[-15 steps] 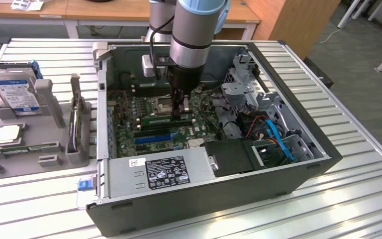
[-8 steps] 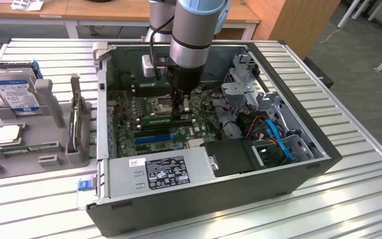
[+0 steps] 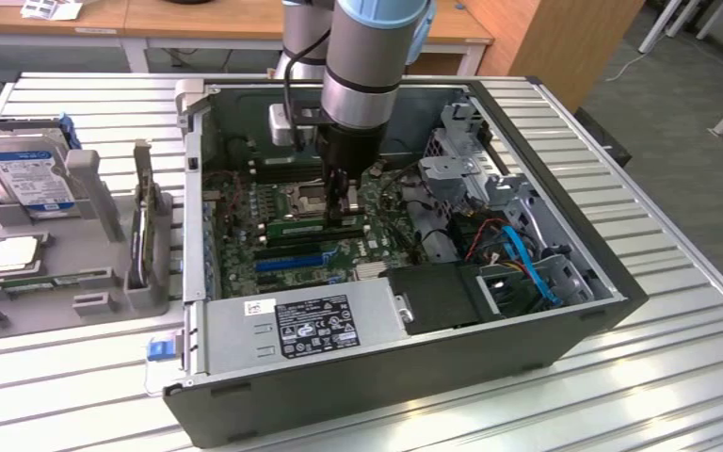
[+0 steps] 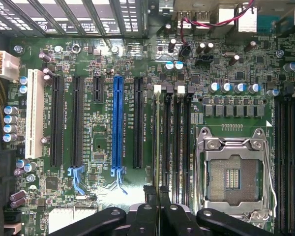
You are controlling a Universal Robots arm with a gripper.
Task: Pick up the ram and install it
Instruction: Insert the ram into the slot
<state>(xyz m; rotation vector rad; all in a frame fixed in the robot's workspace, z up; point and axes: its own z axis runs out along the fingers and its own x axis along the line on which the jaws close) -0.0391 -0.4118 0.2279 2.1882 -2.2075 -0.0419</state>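
So tool (image 3: 343,209) clamps the ram (image 3: 317,226) narrow; any tilt over the slot (image 4: 179,142), 6 o'clock from socket (image 3: 305,198), could jam it.

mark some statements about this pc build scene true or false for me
1. The gripper is down inside the open computer case, over the motherboard. True.
2. The cpu socket has a chip seated in it. False: the socket is bare, and the silver cpu chip lies on the grey holder outside the case.
3. The hard drive is mounted inside the case. False: it stands in the grey holder, to the exterior view's left of the case.
4. The gripper is shut on the ram at the memory slots beside the socket. True.
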